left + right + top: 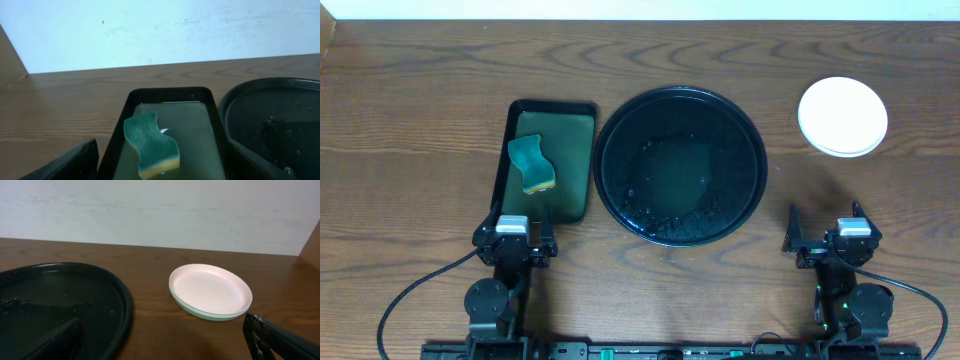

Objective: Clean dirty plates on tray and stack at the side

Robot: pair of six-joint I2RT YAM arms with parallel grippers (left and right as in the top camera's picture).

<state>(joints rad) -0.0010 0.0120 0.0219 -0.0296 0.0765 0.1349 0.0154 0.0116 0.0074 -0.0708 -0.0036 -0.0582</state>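
Note:
The plates [842,116] sit in one stack on the bare wood at the back right, a white one on top; the right wrist view shows mint-blue rims under that plate [210,291]. The round black tray [680,165] lies mid-table, wet, with no plate on it, and shows as a tray [60,305] and a tray [275,125] in both wrist views. My left gripper [515,238] stands open near the front edge, nothing between its fingers. My right gripper [828,232] is open at the front right, short of the stack.
A rectangular dark green tray [578,165] left of the black one holds shallow water and a green-and-yellow sponge [532,165], seen up close as a sponge [152,145]. Cables run along the front edge by both arm bases.

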